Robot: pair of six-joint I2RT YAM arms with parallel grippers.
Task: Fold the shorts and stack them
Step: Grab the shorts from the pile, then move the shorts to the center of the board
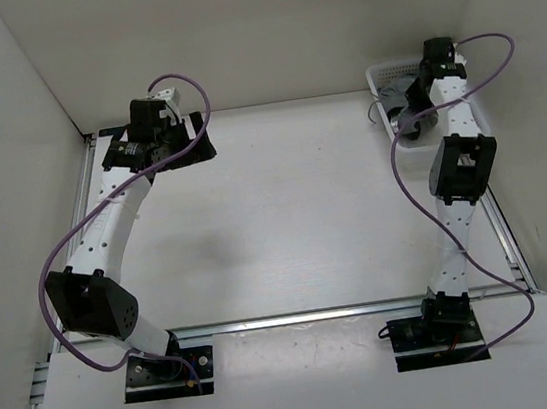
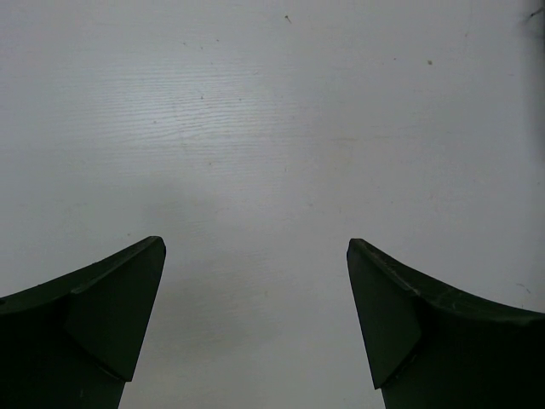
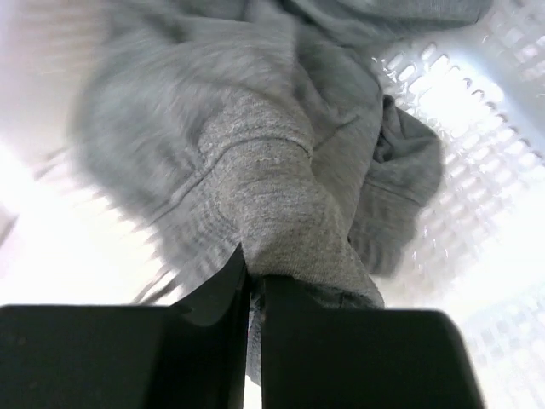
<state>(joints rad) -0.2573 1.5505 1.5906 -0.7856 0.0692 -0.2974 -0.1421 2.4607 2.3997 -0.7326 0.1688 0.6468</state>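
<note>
Pinching a thin fold of grey shorts (image 3: 272, 187) in the white mesh basket (image 3: 485, 102), right gripper (image 3: 254, 274) could lose it on lifting; left gripper (image 2: 255, 247) spread wide.

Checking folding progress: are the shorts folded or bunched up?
Bunched up, not folded. The grey shorts lie crumpled in the white basket, with a ridge of fabric pinched in the shut right gripper.

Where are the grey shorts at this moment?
In the top view, the shorts sit in the white mesh basket at the far right corner of the table; the right wrist view shows the right gripper shut on a fold of them.
</note>
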